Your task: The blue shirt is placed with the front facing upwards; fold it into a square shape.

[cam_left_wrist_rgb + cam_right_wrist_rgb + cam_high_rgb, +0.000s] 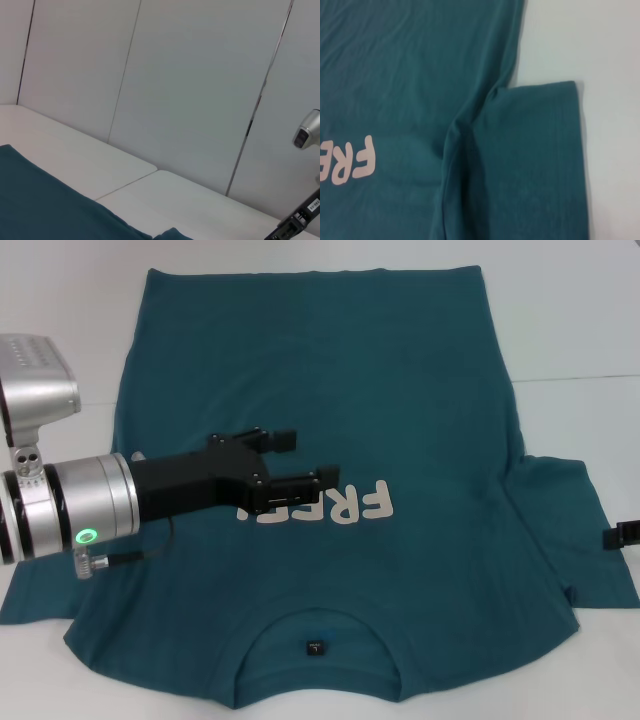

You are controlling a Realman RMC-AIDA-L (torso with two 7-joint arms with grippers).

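Closest to the head camera, the left arm [70,505] reaches in from the left, its silver wrist showing a green light, and its black left gripper [305,458] hangs over the chest of the shirt [400,390] with fingers spread apart and nothing between them. Only the head view shows the whole shirt: it lies flat and face up on the white table [580,330], neckline nearest the robot, with a small black label [315,647] inside the collar, too small to read. Pale letters [355,503] on the chest read "FREE", partly hidden by the gripper. At the right edge, a bit of the right gripper [622,535] sits beside the right sleeve; whether it is open cannot be told. Its wrist view shows that sleeve [535,160] close up, creased at the armpit.
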